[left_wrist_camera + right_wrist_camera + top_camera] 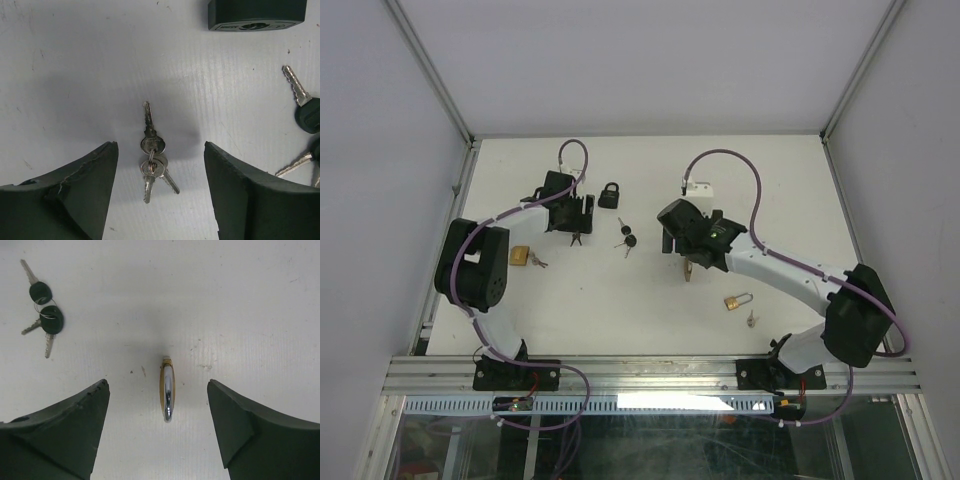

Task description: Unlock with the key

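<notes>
black padlock (257,15) and black-headed keys (307,112) lie near the silver keys (152,150).

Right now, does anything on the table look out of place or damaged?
The brass padlock between the right fingers seems to stand on its edge, not flat, so it may tip. Also, one left finger has a ragged, cracked edge.

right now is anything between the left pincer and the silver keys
Nothing visible. The silver keys lie flat inside the open left pincer, with no contact yet. The black padlock and black keys sit off to the side, out of the way.
</notes>
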You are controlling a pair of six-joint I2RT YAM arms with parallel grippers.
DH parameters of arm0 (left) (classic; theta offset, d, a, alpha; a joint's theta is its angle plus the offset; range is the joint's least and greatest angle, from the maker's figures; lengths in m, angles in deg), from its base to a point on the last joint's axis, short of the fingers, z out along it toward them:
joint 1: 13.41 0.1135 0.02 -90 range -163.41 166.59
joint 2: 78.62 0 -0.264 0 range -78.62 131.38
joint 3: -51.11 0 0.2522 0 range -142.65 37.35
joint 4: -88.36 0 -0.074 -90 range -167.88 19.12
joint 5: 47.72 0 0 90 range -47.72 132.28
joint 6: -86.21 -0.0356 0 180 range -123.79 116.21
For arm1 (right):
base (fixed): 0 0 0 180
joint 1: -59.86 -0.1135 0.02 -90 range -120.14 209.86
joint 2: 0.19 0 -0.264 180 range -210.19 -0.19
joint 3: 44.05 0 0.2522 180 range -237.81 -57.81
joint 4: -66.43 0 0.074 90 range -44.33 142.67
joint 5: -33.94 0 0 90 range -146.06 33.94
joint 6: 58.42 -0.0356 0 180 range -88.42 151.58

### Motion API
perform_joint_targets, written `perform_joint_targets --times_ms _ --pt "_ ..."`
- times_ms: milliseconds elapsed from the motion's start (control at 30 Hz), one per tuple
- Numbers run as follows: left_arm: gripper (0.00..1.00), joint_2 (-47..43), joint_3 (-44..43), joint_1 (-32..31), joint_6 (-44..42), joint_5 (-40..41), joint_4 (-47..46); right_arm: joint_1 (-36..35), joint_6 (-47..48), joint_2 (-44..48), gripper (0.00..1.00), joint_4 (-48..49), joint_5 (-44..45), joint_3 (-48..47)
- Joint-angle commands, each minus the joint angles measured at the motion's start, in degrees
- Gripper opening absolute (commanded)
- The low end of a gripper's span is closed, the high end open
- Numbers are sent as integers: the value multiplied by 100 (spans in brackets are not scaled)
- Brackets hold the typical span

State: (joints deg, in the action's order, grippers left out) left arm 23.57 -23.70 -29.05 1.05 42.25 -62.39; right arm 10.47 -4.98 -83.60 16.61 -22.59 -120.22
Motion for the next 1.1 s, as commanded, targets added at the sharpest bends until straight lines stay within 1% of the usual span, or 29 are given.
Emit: perform_joint_targets --times_ms 0,200,300,333,400,500,567,633,667,767,867,900,967,1000,1067 --pt "65 104 -256 43 -34 94 22 -1 200 336 82 -25 218 -459" --pt "37 99 -194 43 -2 80 64 14 315 606 82 33 282 -524" --pt "28 137 -87 41 42 138 161 42 412 727 82 35 335 -592" --pt "21 145 -45 43 38 168 157 51 439 767 82 25 359 -616" --pt "0 166 13 39 14 269 177 78 510 858 82 52 400 -659" --pt "0 63 -29 43 34 239 315 152 746 976 82 139 326 -763" --pt "0 -150 -76 43 31 83 402 245 1044 1050 83 294 58 -861" --pt "0 -454 -95 42 -68 -156 392 397 1362 1144 83 562 -583 -935" --pt "0 -637 -80 43 -112 -271 367 514 1502 1198 83 745 -1096 -954" --pt "0 -1213 159 39 -251 -795 204 921 1705 1276 83 1477 -3071 -972" --pt "0 -1950 645 43 -336 -1405 -256 978 1823 1104 83 2039 -4791 -1124" --pt "0 -2398 788 43 -345 -1617 -508 990 1811 987 83 2176 -5287 -1228" --pt "0 -2819 966 36 -335 -2127 -848 1016 1634 770 83 2524 -6187 -1442" --pt "0 -3157 1029 35 -341 -2427 -1185 1058 1504 695 83 2758 -6572 -1494" --pt "0 -3615 1107 28 -324 -2976 -1681 1159 1107 617 83 3470 -7192 -1471"
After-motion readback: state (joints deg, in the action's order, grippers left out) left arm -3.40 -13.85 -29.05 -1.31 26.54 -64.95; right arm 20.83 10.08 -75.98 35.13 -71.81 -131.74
